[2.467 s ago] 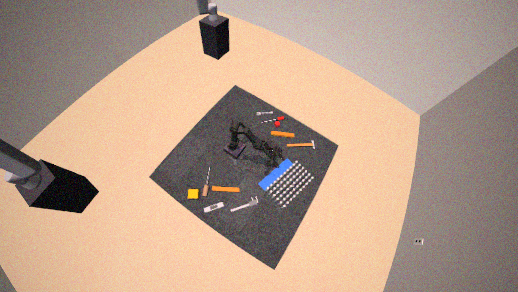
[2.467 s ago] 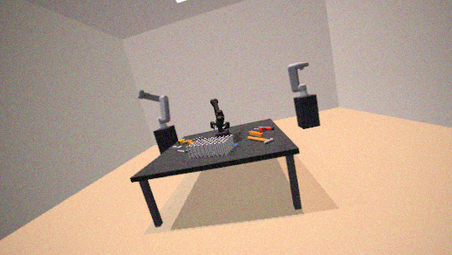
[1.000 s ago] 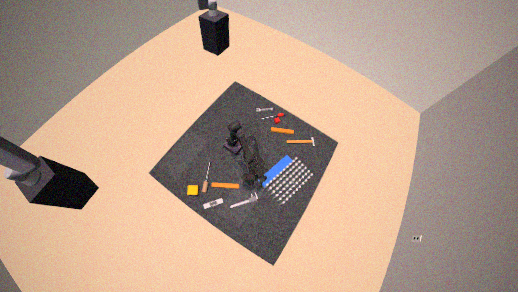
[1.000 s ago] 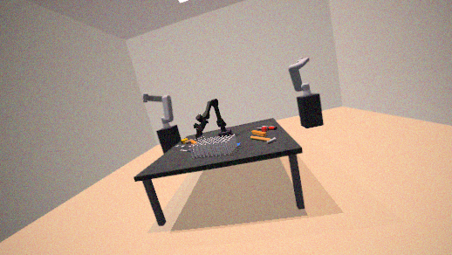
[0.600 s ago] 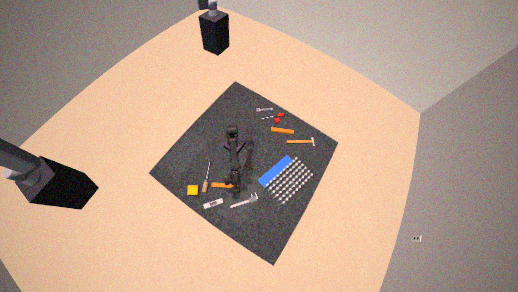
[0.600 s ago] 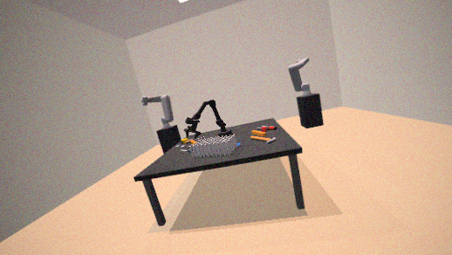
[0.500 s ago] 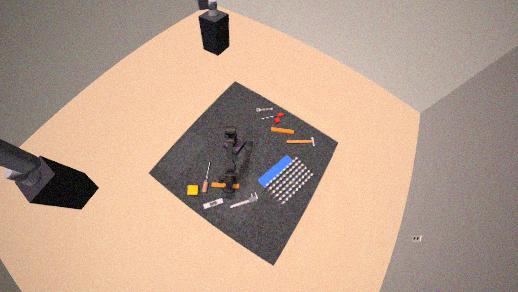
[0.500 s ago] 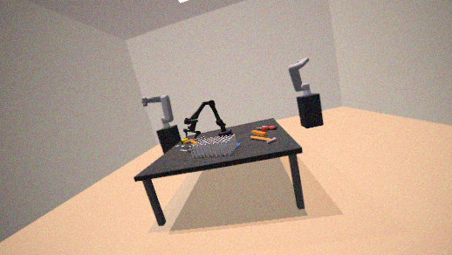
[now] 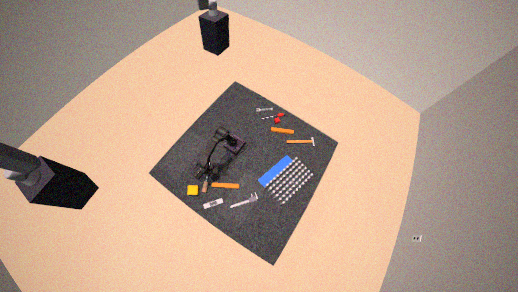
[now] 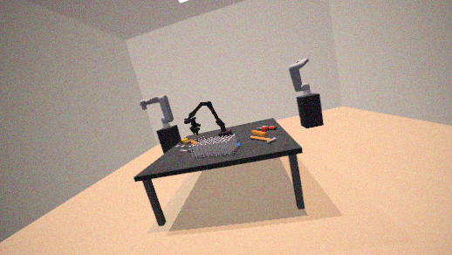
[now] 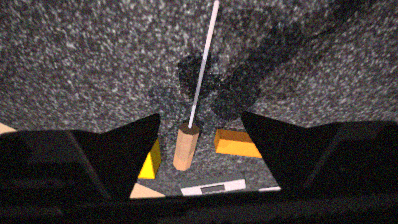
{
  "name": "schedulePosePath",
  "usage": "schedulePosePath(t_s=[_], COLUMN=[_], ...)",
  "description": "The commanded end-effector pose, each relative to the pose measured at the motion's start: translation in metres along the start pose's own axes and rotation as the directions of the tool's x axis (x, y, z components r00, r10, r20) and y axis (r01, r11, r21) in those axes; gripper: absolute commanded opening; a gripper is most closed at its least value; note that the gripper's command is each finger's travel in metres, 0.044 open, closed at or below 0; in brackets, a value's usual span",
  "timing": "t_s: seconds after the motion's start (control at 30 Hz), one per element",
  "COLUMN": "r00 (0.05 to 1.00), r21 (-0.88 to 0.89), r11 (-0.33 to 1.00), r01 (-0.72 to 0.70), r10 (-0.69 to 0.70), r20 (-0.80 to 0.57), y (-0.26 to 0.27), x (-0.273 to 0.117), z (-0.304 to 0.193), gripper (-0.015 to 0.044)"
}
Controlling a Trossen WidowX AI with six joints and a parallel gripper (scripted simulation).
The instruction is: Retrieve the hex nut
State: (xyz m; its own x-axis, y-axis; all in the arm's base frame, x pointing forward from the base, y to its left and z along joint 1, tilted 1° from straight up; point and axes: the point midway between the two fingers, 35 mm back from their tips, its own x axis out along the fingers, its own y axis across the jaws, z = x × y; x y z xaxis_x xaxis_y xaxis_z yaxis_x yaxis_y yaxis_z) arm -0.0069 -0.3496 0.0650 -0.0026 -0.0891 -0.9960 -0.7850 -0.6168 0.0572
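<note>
My gripper (image 9: 207, 175) (image 10: 195, 133) (image 11: 201, 116) is open and empty, above the wooden-handled tool. That tool's brown handle (image 9: 205, 186) (image 11: 186, 148) lies on the dark table top between the fingers as the wrist view shows it, lower than the fingertips. Its thin metal shaft (image 11: 203, 67) runs away up the wrist view; its far end is out of frame. The standing metal spacers (image 9: 290, 180) (image 10: 214, 148) form a dense upright block. The blue taped strip (image 9: 274, 171) (image 10: 238, 144) lies along their near side. The nut cannot be made out in any view.
Near the tool are a yellow block (image 9: 192, 190) (image 11: 150, 162), an orange bar (image 9: 225, 185) (image 11: 237, 145), a white-grey device (image 9: 213, 203) (image 11: 214, 187) and a caliper (image 9: 249, 200). Across the table are a hammer (image 9: 300, 141), another orange bar (image 9: 282, 130), red-handled items and a wrench (image 9: 264, 109).
</note>
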Motion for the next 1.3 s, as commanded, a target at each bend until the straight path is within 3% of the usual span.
schedulePosePath(t_s=[0.0, 0.67, 0.83, 0.93, 1.07, 1.27], r00=[0.998, 0.998, 0.996, 0.994, 0.991, 0.984], r21=[0.219, 0.203, -0.221, -0.495, -0.790, -0.992], r11=[0.975, 0.978, 0.971, 0.863, 0.606, 0.124], r01=[0.044, 0.047, 0.088, 0.102, 0.093, 0.025], r10=[-0.052, -0.055, -0.085, -0.106, -0.135, -0.178], r20=[0.031, 0.030, 0.024, 0.020, 0.013, 0.002], y=[0.016, 0.004, 0.007, 0.008, 0.011, 0.014], x=[-0.003, -0.003, -0.004, -0.005, -0.006, -0.007], z=[0.023, 0.024, 0.018, 0.013, 0.007, -0.002], gripper=[0.0440, 0.0440, 0.0440, 0.0440, 0.0440, 0.0440])
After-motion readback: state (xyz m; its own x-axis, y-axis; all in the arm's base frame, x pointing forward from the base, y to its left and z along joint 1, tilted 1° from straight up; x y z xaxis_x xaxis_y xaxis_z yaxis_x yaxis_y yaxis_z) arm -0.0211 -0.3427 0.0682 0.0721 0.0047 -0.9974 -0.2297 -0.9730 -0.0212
